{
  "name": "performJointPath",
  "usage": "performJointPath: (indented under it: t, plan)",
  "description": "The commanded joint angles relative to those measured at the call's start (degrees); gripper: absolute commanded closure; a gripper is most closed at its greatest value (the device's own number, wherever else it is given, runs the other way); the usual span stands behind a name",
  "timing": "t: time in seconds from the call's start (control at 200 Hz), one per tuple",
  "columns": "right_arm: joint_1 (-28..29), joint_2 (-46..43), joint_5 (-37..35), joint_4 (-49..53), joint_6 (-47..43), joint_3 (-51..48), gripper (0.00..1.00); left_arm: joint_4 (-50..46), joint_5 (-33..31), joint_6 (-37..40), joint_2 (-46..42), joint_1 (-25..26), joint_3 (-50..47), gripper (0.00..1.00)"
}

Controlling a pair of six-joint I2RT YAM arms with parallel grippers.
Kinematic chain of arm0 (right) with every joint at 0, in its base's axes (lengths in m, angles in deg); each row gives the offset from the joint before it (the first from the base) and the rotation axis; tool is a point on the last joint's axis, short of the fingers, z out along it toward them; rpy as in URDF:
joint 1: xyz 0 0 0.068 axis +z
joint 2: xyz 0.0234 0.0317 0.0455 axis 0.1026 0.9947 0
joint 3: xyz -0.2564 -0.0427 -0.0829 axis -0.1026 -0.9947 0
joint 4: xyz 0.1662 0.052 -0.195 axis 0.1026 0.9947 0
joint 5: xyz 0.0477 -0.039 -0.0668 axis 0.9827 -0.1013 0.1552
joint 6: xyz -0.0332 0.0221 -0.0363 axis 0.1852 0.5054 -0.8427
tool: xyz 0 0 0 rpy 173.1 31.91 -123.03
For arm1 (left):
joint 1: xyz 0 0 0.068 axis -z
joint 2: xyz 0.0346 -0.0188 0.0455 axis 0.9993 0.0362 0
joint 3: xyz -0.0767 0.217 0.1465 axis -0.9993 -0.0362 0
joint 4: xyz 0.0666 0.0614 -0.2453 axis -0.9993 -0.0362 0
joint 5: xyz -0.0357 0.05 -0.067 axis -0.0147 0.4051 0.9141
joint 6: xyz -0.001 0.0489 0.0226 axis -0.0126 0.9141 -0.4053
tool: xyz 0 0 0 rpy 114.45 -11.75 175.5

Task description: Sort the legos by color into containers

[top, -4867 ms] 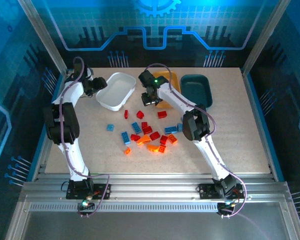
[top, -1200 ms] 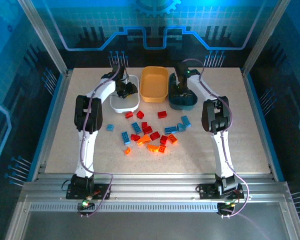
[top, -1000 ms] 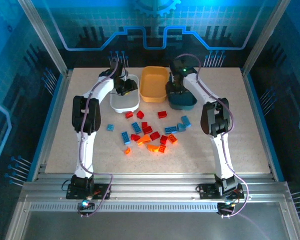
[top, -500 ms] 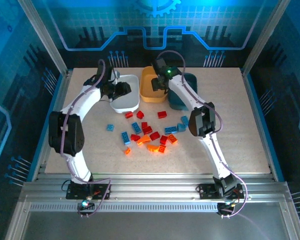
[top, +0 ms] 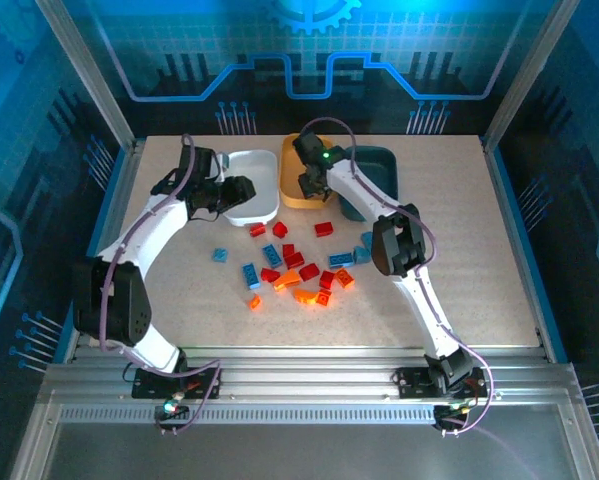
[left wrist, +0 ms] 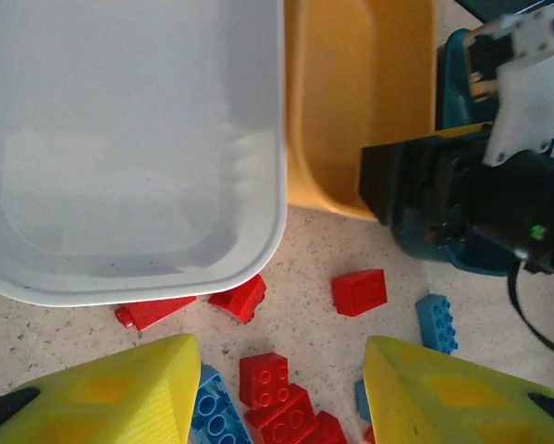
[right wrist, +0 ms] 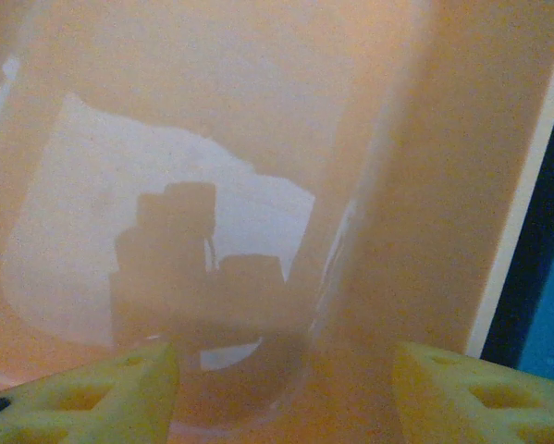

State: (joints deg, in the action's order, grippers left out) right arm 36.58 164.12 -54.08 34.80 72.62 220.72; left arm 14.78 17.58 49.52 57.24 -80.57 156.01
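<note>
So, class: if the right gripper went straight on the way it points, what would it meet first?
Probably the bare floor of the orange-yellow tray, straight ahead of the right gripper; depth is unclear.

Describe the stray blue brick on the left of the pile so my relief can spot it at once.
Find the white tray, leftmost of the three at the back. Below it in the overhead view lies the brick pile. The blue brick is the small one lying alone off the pile's left edge, touching no other brick and further left than any.
</note>
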Motion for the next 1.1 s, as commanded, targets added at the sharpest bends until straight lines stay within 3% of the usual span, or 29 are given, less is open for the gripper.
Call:
performJointPath:
  t: [0.0, 0.16, 0.41, 0.555, 0.655, 0.775, 1.096]
  plan:
    - [2.1, -3.2, -0.8, 1.6, -2.7, -5.3, 0.37, 0.7, 1.4, -0.4, -1.4, 0.1, -1.4, 0.49]
    - [2.7, -7.7, -2.1, 0.7, -1.8, -9.7, 0.36, 1.1, 1.9, -0.9, -1.3, 0.3, -1.5, 0.49]
    - [2.0, -12.0, -2.5, 2.5, 0.9, -4.3, 0.32, 1.0, 1.8, -1.6, -1.2, 1.1, -1.6, 0.47]
    - [-3.7, -18.1, -3.7, -0.3, 4.0, -13.3, 0.34, 1.1, 1.8, -1.9, -2.5, 1.5, -3.9, 0.46]
    - [-8.9, -20.2, -0.7, -2.1, 5.9, -19.3, 0.37, 1.4, 1.7, -2.3, -3.3, 2.2, -6.4, 0.46]
    - [-12.0, -18.5, 4.4, -3.0, 4.8, -21.1, 0.39, 2.9, 2.4, -3.5, -4.1, 3.2, -9.8, 0.46]
    - [-12.2, -8.9, 12.5, -1.9, 2.0, -14.6, 0.38, 2.2, 2.3, -3.3, -7.1, 4.1, -13.5, 0.45]
